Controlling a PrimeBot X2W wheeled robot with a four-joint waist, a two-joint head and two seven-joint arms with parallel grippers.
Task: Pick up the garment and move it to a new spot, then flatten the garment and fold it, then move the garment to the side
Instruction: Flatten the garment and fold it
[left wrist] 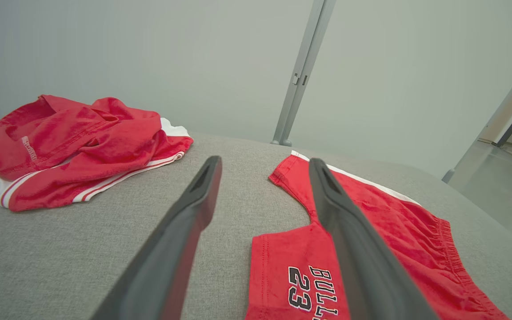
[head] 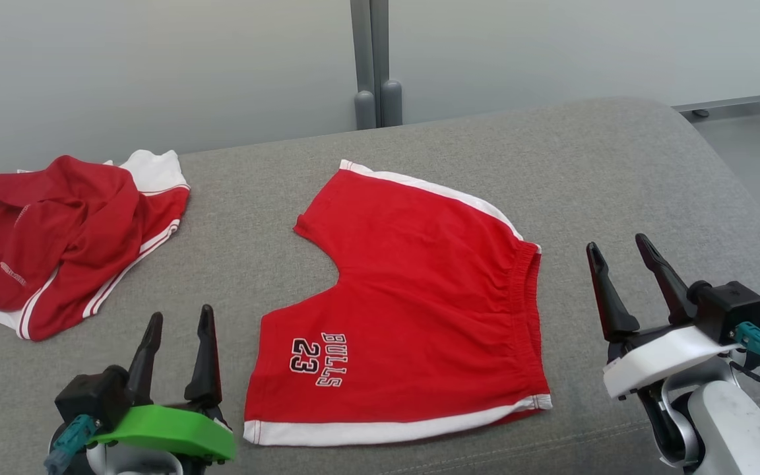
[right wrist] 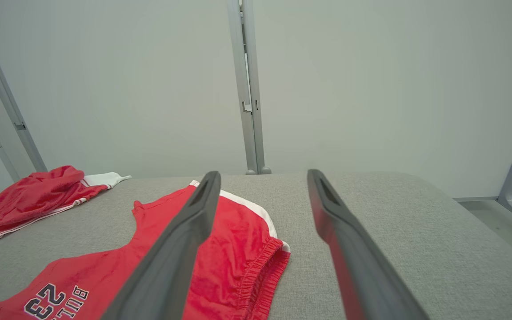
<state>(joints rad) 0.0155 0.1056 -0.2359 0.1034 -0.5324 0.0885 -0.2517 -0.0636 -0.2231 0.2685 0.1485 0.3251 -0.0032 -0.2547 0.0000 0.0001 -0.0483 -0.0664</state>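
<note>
The garment (head: 413, 297), a pair of red shorts with white trim and "BULLS 23" printed on one leg, lies spread flat in the middle of the grey cushion (head: 584, 171). Its waistband faces right. My left gripper (head: 180, 322) hovers just left of the near leg hem, open and empty. My right gripper (head: 619, 245) stands open to the right of the waistband, apart from it. The left wrist view has the shorts (left wrist: 394, 231) behind the right finger, and the right wrist view has the shorts (right wrist: 238, 249) at lower left.
A crumpled pile of red and white clothes (head: 57, 237) lies at the cushion's back left. Pale wall panels with a grey post (head: 372, 66) stand behind. The cushion's right edge drops to the floor (head: 756, 152).
</note>
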